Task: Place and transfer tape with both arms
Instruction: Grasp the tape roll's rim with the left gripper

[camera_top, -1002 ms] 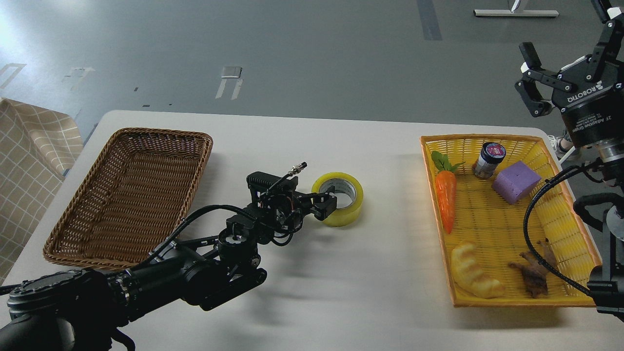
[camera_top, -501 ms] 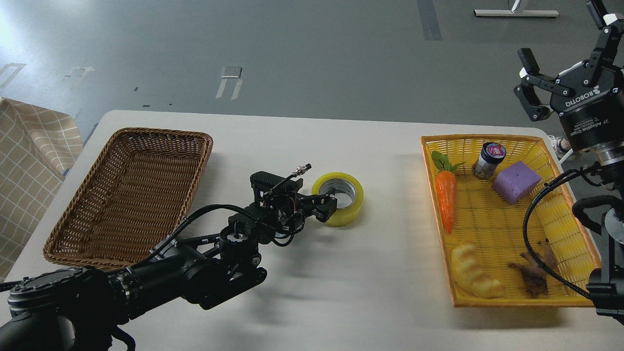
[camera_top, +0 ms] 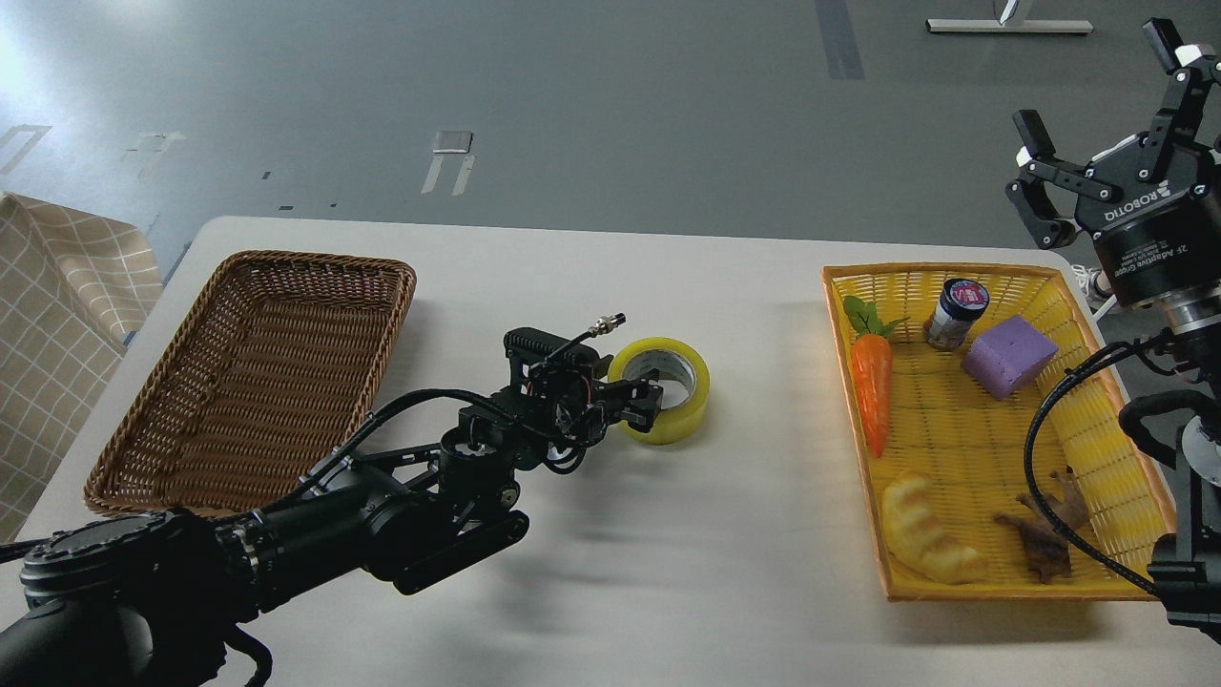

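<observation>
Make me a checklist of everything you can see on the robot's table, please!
Surface: white table, bare in the middle.
Job's things: yellow tape lying flat on the table, mid-table.
Clutter: empty brown basket on the left; yellow basket on the right holding a carrot, small jar, purple block, croissant toy and a brown toy.
Hands: left hand at the tape's near rim, grip unclear; right hand raised off the table, fingers open, empty.
Cables: black cable looping over the yellow basket.
Surroundings: grey floor; checked cloth at left.
</observation>
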Controlling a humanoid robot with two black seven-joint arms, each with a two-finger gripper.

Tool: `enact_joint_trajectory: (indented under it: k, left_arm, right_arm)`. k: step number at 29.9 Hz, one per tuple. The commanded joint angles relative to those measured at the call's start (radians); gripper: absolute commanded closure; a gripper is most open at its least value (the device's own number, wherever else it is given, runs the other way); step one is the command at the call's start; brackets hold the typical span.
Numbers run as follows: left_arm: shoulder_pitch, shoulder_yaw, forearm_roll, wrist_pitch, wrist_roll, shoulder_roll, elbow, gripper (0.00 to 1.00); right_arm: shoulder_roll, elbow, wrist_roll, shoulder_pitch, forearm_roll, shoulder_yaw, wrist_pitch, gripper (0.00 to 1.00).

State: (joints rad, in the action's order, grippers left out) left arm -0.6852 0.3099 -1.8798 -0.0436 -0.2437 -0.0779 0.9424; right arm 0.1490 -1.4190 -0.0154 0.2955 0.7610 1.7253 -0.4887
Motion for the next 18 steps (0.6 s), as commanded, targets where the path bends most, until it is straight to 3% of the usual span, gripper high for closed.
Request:
enact_joint_trajectory:
  k: [1,8,18]
  left_arm:
    - [-0.008,-0.002,0.013,-0.004,-0.002,-0.002,0.001,0.75]
    - [-0.011,0.000,0.016,-0.027,-0.002,-0.011,0.004,0.83]
    - [-0.050,0.000,0.064,-0.028,-0.003,-0.016,0.009,0.85]
  right_arm:
    - [0.001,0.000,0.000,-0.004,0.000,0.000,0.000,0.00]
    - [0.000,0.000,0.000,-0.026,0.000,0.000,0.000,0.00]
    - [0.000,0.009,0.000,-0.039,0.001,0.000,0.000,0.00]
